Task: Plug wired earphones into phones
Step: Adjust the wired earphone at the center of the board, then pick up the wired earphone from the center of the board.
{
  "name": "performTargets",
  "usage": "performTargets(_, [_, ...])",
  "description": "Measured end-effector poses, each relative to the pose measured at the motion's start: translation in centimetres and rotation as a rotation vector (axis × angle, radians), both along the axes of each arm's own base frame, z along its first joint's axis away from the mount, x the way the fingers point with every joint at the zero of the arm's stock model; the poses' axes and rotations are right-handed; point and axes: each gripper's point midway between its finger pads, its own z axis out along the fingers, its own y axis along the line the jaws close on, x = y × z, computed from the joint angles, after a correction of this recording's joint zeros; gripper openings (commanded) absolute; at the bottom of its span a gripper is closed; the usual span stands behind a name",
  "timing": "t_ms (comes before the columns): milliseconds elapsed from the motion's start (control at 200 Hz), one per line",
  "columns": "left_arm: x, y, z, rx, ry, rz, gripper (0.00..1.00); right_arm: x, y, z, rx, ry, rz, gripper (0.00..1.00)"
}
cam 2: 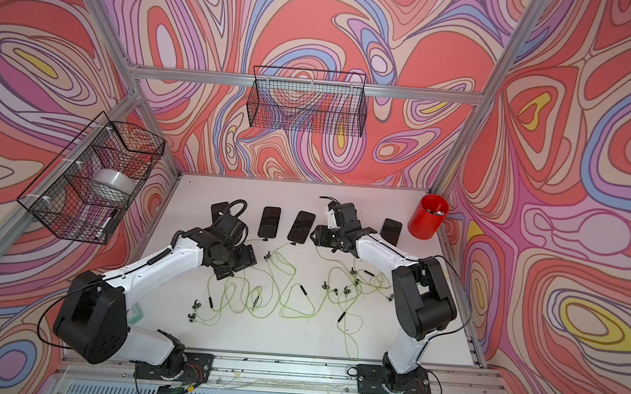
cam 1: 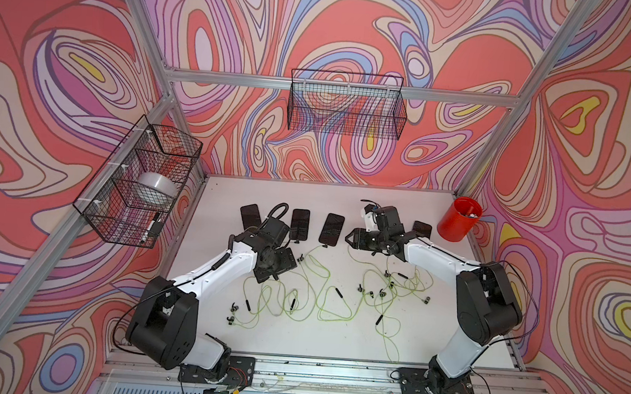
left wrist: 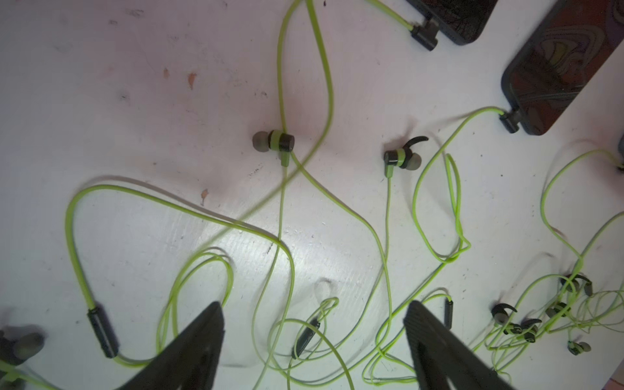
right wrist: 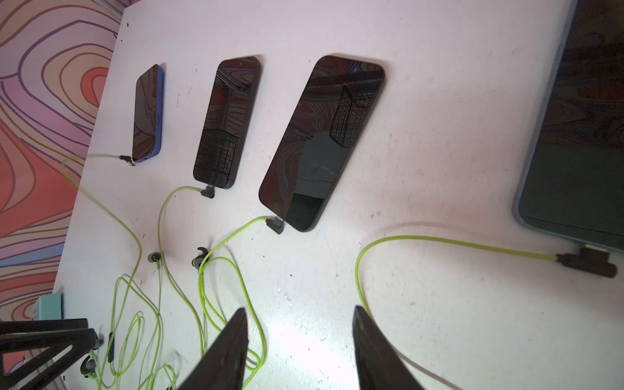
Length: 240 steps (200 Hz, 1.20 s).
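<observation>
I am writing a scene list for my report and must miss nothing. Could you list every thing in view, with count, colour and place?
phones: five, black, a row at the table's far side; one lies under the right arm.
wired earphones: several, count unclear, yellow-green, tangled before the phones.
table: one, white, centre.
cup: one, red, far right table corner.
wire baskets: two, black, back wall and left wall.
roll: one, whitish, in the left-wall basket.
left gripper: one, black, open, above the earphones.
right gripper: one, black, open, beside the phones.

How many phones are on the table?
5, in one row: leftmost phone, second phone, third phone, fourth phone hidden under the right arm from above, rightmost phone near the red cup.
</observation>
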Motion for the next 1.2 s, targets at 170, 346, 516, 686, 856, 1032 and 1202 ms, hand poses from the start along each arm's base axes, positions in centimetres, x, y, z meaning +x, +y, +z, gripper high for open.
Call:
performTargets(170, [0.7,3.7,2.1,-0.007,-0.032,0.053,0.98,-0.1,0.0,0.1,-0.001,0.008,0.002,0.51])
performTargets(346, [1.6,8.5,3.4,-0.011,-0.077,0.159,0.93,0.1,0.1,0.4,0.003,0.002,0.004,0.51])
performTargets(516, [5.7,12.7,2.1,-0.071,-0.109,0.335,0.9,0.0,0.3,0.4,0.009,0.007,0.01,0.51])
performTargets(686, [12.0,13.8,-0.9,-0.093,-0.097,0.434,0.91,-0.1,0.3,0.3,0.01,0.01,0.011,0.51])
performTargets(856, [16.1,14.2,-2.4,-0.134,-0.119,0.525,0.91,-0.8,0.0,-0.4,0.01,0.033,0.004,0.51])
performTargets(1032, [19.0,11.4,-1.8,-0.156,-0.152,0.49,0.89,-0.8,0.2,-0.3,0.027,0.038,0.0,0.51])
performTargets(1202, [21.2,9.2,-2.8,-0.156,-0.145,0.44,0.78,-0.8,0.2,-0.3,0.028,0.039,0.002,0.51])
